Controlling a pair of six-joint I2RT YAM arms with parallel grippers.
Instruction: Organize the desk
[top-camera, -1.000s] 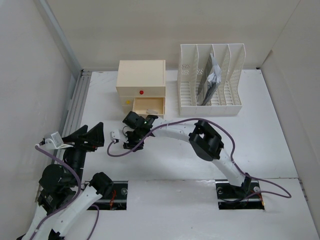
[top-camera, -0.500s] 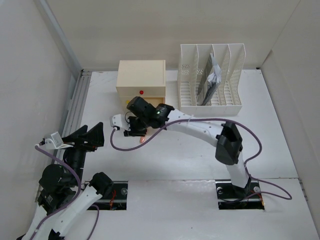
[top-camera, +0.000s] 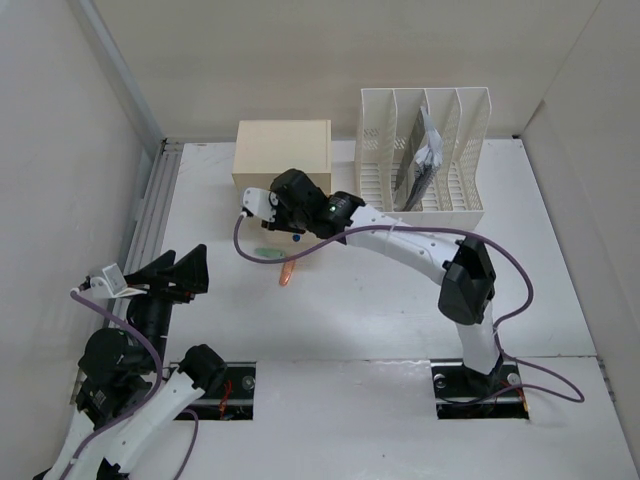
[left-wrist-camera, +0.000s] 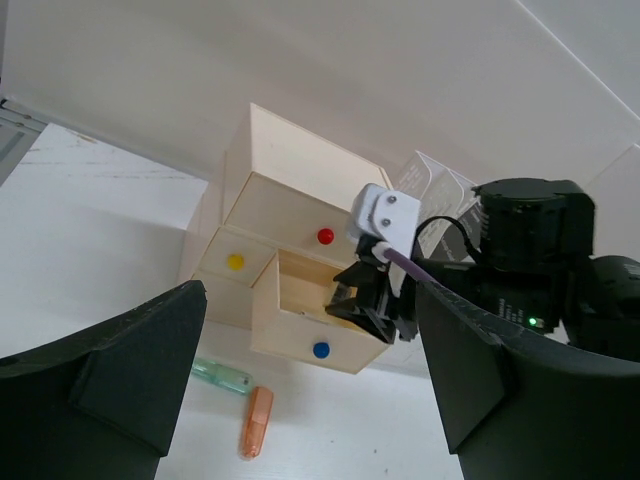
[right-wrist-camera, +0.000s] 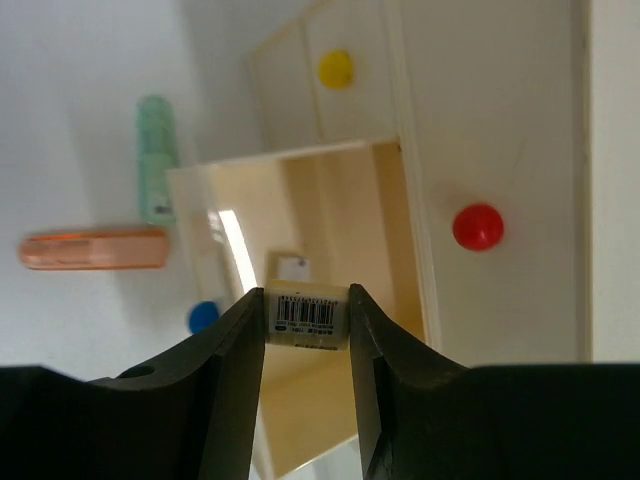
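The white desk (top-camera: 400, 290) carries a cream drawer box (top-camera: 283, 160) at the back. Its lower drawer (right-wrist-camera: 330, 300), with a blue knob (right-wrist-camera: 203, 317), is pulled open. My right gripper (right-wrist-camera: 306, 320) is shut on a small white barcoded block (right-wrist-camera: 306, 310) and holds it just above the open drawer; it also shows in the left wrist view. An orange capsule-shaped item (top-camera: 286, 273) and a pale green tube (top-camera: 265, 252) lie on the desk in front of the drawer. My left gripper (top-camera: 175, 275) is open and empty at the near left.
A white slotted file rack (top-camera: 424, 160) with papers in it stands right of the drawer box. The box's red knob (right-wrist-camera: 477, 227) and yellow knob (right-wrist-camera: 335, 68) mark closed drawers. A metal rail (top-camera: 155, 205) runs along the left wall.
My right gripper has moved from the desk in front of the box up and back over the open drawer, carrying the white block. The orange and green items are now uncovered. The left arm is still.
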